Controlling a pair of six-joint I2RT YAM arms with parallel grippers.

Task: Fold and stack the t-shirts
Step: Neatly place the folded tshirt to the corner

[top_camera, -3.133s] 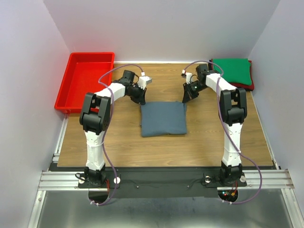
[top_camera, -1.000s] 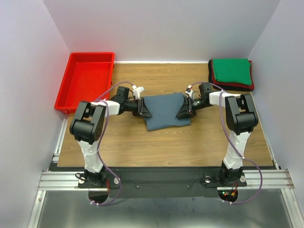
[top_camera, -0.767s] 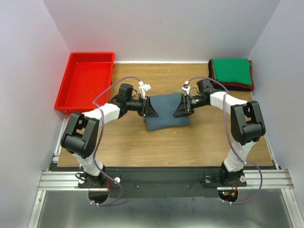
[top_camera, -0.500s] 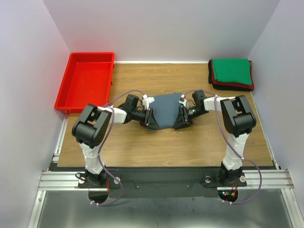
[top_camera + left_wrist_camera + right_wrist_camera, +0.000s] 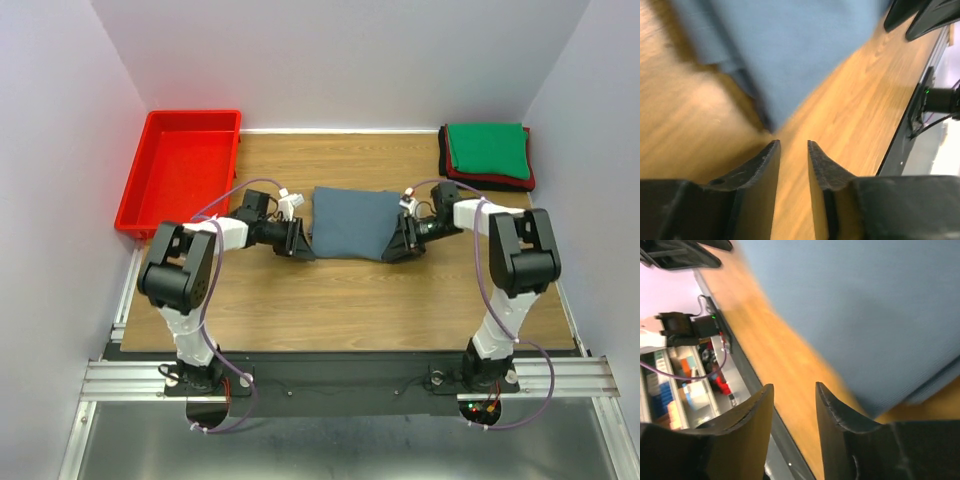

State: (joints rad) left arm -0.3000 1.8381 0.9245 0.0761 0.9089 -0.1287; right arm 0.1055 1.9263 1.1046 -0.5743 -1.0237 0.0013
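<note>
So the slate blue-grey t-shirt is lying folded into a neat rectangle on the table, roughly mid-table and a bit toward the far side. Both arms are stretched low and reach in at it from opposite sides.

The left fingers sit right at the shirt's left edge, near its front corner. In the left wrist view they're spread a little, bare wood shows in the gap, and nothing is pinched. The cloth edge is just ahead of the tips, not between them.

Same deal on the other side. The right fingers are parted with only table showing in the gap, and the shirt's corner is just off to one side of them. They aren't holding anything either.

Over in the far right corner there's a folded stack with the green t-shirt on top and a red t-shirt peeking out underneath, plus a dark edge below that. It's well apart from the blue-grey one. The red tray sits at the far left edge of the table.
</note>
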